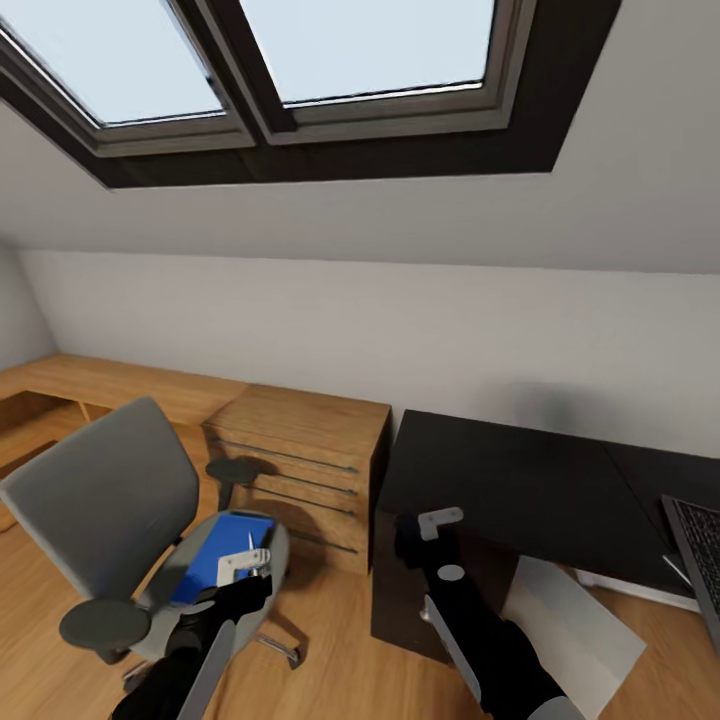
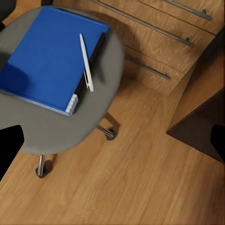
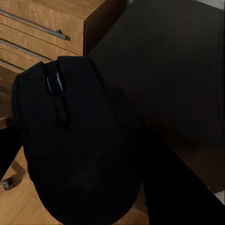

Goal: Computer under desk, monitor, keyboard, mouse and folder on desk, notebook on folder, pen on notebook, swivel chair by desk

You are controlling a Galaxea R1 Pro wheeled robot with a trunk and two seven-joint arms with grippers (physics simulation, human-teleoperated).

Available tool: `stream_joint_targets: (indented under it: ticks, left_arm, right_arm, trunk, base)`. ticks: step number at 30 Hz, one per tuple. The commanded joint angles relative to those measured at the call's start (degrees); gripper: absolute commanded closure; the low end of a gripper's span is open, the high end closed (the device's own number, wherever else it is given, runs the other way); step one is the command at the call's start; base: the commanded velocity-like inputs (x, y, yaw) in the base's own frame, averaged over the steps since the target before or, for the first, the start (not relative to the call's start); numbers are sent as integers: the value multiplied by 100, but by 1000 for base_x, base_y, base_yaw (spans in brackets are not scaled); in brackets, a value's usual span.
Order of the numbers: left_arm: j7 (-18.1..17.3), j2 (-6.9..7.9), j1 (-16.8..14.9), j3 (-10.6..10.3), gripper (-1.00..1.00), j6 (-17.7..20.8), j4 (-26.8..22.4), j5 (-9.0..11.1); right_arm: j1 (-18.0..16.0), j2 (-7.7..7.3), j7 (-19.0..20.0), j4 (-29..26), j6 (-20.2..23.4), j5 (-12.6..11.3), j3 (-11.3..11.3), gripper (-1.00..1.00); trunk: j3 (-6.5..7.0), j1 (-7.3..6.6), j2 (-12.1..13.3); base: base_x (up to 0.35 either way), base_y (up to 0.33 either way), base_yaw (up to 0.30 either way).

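Under a sloped skylit ceiling, the glossy black counter (image 1: 520,480) adjoins a wooden drawer chest (image 1: 300,450) (no legible markings). Right pincer (image 1: 425,535) clasps the mouse (image 3: 75,140) over the counter's near-left corner; left pincer (image 1: 245,565) state unclear, above the folder (image 2: 47,56) and pen (image 2: 86,61) on the swivel chair (image 1: 100,500).

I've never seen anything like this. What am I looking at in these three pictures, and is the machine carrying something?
This is a simulated robot with two black arms, each ending in a claw. The big picture comes from a camera on its head, looking down over both arms. The other two come from cameras near each claw.

In the head view, the left claw hangs over the grey chair; whether it is open or shut I cannot tell. The left wrist view looks down on that seat: a blue folder lies there with a white pen on top.

The right claw reaches over the black desk. Its wrist view shows a black mouse close up, apparently held over the desk's edge. A keyboard lies on the desk's far right, away from the wooden drawers.
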Motion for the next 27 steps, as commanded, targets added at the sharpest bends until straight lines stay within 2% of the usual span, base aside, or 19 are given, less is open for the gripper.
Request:
stream_joint_targets:
  ticks: [1, 7, 22, 27]
  left_arm:
    - [55, 2, -4, -42, -100, 16, -4, 59]
    - [60, 4, -4, -175, -100, 16, 10, 67]
    - [42, 10, -4, -187, -100, 13, 11, 68]
    - [12, 10, -1, -188, -100, 7, -189, 68]
  right_arm:
    - [-5, -4, -46, -5, 17, -39, 17, 100]
    - [-5, -7, -41, 4, -17, -40, 17, 100]
    - [-5, 9, -32, 59, 19, -42, 37, 100]
    - [-11, 54, 3, 564, 76, -70, 51, 100]
  trunk:
    - [-9, 5, -7]
    - [-9, 5, -7]
    - [-9, 5, -7]
    - [-9, 5, -7]
  base:
    - [321, -98, 1]
    - [321, -100, 0]
    - [321, -77, 0]
    - [196, -4, 0]
